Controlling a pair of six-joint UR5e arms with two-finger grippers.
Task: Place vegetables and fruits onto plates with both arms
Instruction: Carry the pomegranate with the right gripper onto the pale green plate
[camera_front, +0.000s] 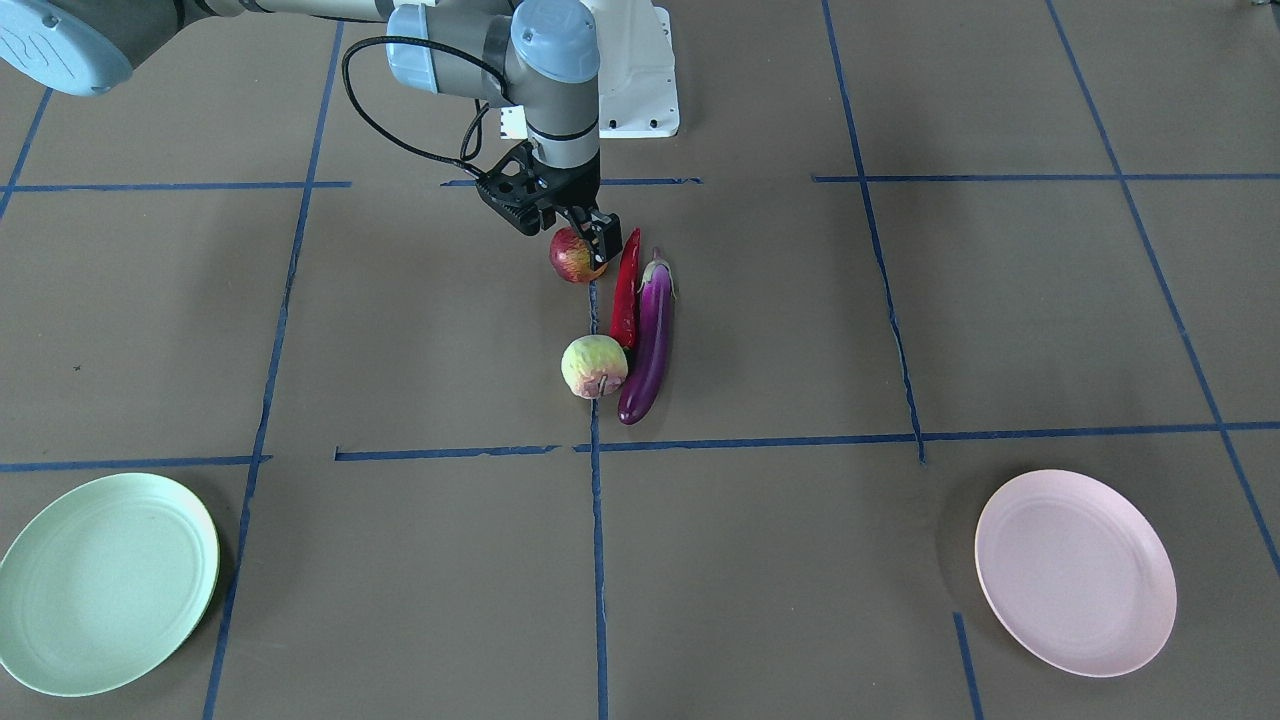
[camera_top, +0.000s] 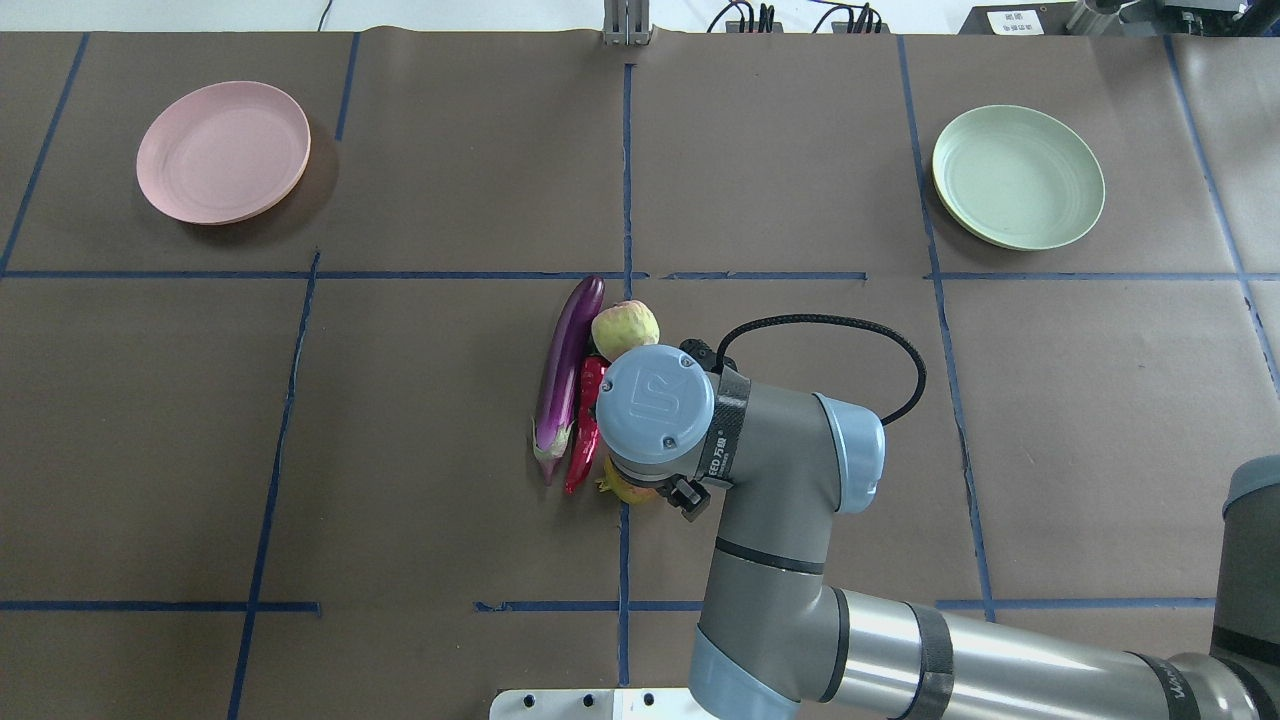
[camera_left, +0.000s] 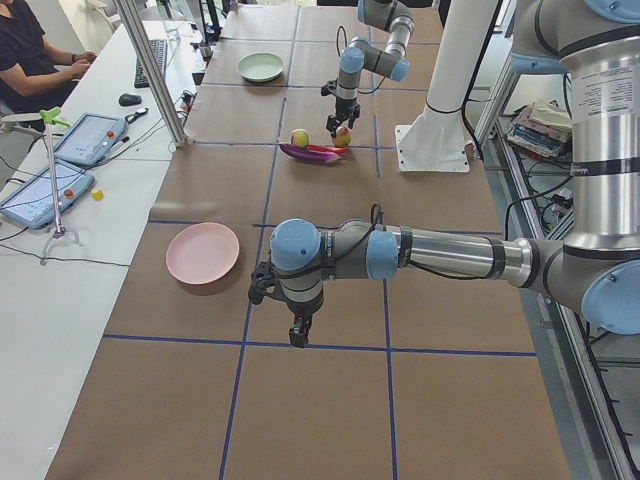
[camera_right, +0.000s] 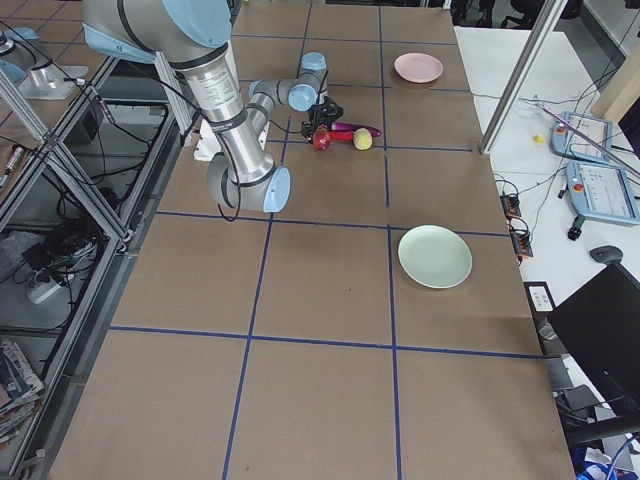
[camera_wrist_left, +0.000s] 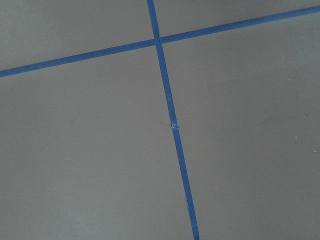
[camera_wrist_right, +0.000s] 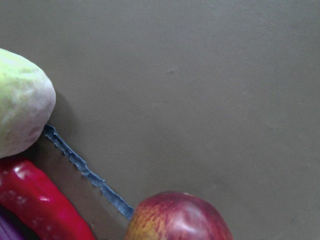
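- Front-facing view: you are at the first pick. The black two-finger right gripper (camera_front: 585, 235) stands at the round red-yellowish pomegranate (camera_front: 572, 258) with its jaws astride it. You cannot tell whether they are pressing on it. The pomegranate sits near the cap end of the long glossy purple eggplant (camera_front: 652, 335), with the thin curved red chili pepper (camera_front: 626, 295) between them. The eggplant's long axis runs from robot to operators, pale cap toward the robot.
- Overhead view: the wrist hides the jaws. The pale yellow-green fruit (camera_top: 625, 325) lies just beside the eggplant's (camera_top: 565, 375) tip. The round pale pink plate (camera_top: 222, 150) and round pale mint green plate (camera_top: 1018, 177) lie well beyond that tip, one on each side, and neither holds anything. The next move, as I judge it, needs a firm close and a straight lift, because the chili pepper lies so close.
- Left side view: the black left gripper (camera_left: 297, 330) hangs well apart from the eggplant. You cannot tell whether it is wide or narrow.
- Left wrist view: only the brown paper table (camera_wrist_left: 240, 150) and blue tape lines (camera_wrist_left: 170, 110).
- Right wrist view: the pomegranate (camera_wrist_right: 180, 217) shows at the lower edge, and no fingers show.
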